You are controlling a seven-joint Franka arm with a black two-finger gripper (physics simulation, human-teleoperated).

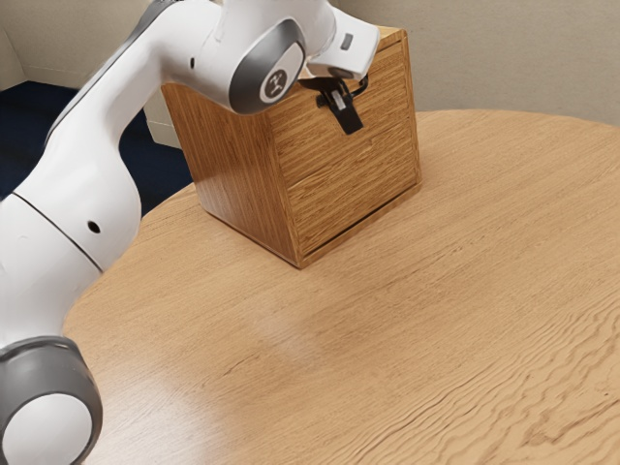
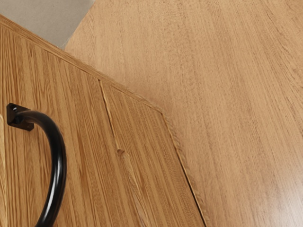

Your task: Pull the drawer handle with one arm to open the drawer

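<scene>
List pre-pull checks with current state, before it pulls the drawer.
1. Drawer shut, front flush with the cabinet: ok.
2. Handle in the wrist view, undamaged, mounted on the front: ok.
3. Gripper at the drawer front, at handle height: ok.
4. Secure hold on the handle: cannot tell.
5. Pull path over the table, nothing standing in front of the drawer: ok.
</scene>
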